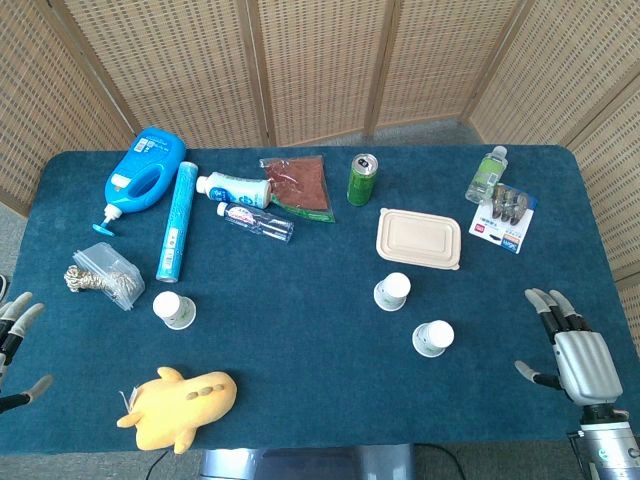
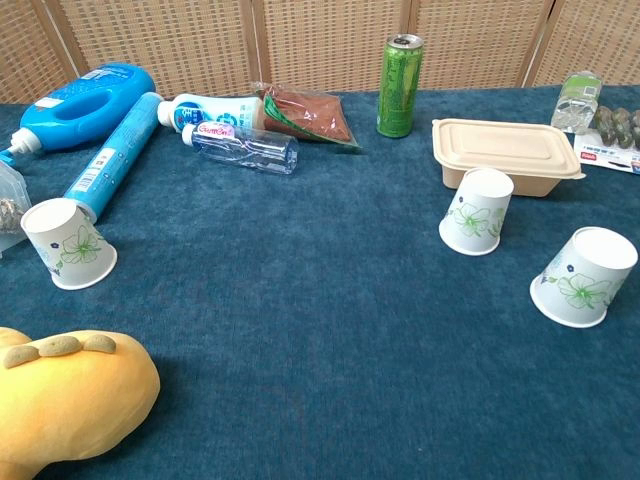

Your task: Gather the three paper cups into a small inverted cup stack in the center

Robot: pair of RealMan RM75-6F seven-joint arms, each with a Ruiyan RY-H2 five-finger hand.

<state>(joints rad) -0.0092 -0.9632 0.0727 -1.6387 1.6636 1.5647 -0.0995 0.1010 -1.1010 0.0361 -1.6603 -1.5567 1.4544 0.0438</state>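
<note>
Both hands hovered empty with fingers spread: the right hand (image 1: 575,355) at the table's (image 1: 320,380) right edge, the left hand (image 1: 15,335) at its left edge. Three upside-down paper cups stood apart: one cup (image 1: 433,338) nearest the right hand, another (image 1: 392,291) beside the lidded box (image 1: 419,238), the third (image 1: 174,309) near the left hand.
</note>
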